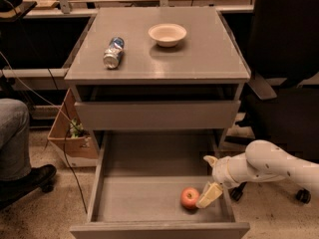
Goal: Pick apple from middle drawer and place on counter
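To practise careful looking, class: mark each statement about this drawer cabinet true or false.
1. The apple lies in the middle drawer. True.
2. The can stands upright on the counter. False: it lies on its side.
3. The tool is at the drawer's right side, beside the apple. True.
4. The bowl is in the drawer. False: it sits on the counter.
5. The tool holds the apple aloft. False: the apple rests on the drawer floor, beside the open tool.
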Controlling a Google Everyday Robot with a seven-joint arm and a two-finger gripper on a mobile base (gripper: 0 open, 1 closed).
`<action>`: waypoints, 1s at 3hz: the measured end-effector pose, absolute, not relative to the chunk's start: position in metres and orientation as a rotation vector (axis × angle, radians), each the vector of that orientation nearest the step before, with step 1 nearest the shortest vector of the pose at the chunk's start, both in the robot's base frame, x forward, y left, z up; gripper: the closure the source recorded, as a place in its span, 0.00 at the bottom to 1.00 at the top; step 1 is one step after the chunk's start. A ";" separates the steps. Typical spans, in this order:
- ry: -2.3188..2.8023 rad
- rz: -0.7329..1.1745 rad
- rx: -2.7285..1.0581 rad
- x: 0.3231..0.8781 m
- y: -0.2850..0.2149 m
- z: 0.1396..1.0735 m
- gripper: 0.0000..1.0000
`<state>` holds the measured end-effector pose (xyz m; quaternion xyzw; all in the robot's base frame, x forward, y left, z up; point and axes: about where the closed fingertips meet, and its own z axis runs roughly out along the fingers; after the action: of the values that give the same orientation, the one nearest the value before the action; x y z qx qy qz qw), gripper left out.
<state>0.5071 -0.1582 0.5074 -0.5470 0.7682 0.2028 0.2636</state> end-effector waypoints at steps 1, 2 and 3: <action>2.112 0.543 -1.424 0.510 -0.160 0.492 0.00; 2.161 0.554 -1.343 0.518 -0.166 0.466 0.00; 2.198 0.608 -1.291 0.523 -0.163 0.437 0.00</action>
<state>0.5234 -0.1628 0.4372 -0.4759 0.8105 0.2242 0.2575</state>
